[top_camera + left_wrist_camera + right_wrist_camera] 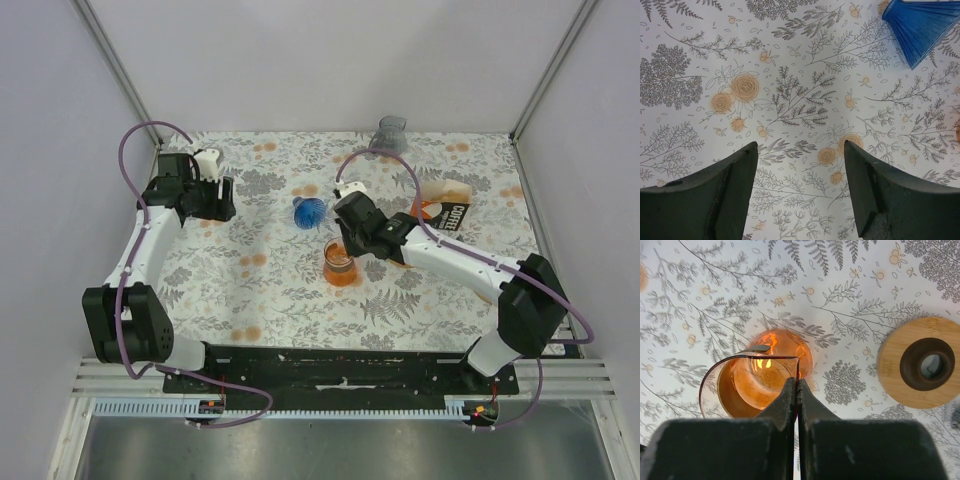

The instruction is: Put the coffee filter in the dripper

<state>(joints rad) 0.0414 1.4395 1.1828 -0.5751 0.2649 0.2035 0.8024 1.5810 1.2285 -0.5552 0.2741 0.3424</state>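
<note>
The coffee filter (310,212), a blue pleated cone, lies on its side on the flowered tablecloth; in the left wrist view the filter (922,27) shows at the top right corner. The dripper (340,265) is a clear orange cup in the middle of the table. My right gripper (343,246) is shut on its thin rim. In the right wrist view the gripper (797,382) pinches the near wall of the dripper (765,375), whose inside holds nothing. My left gripper (230,200) is to the left of the filter, and in its own view it (800,145) hangs open over bare cloth.
A wooden disc (895,370) with a dark ringed hole lies just right of the dripper. A coffee bag (450,212) lies at the right back and a grey cup (391,133) stands at the far edge. White walls close the table on three sides.
</note>
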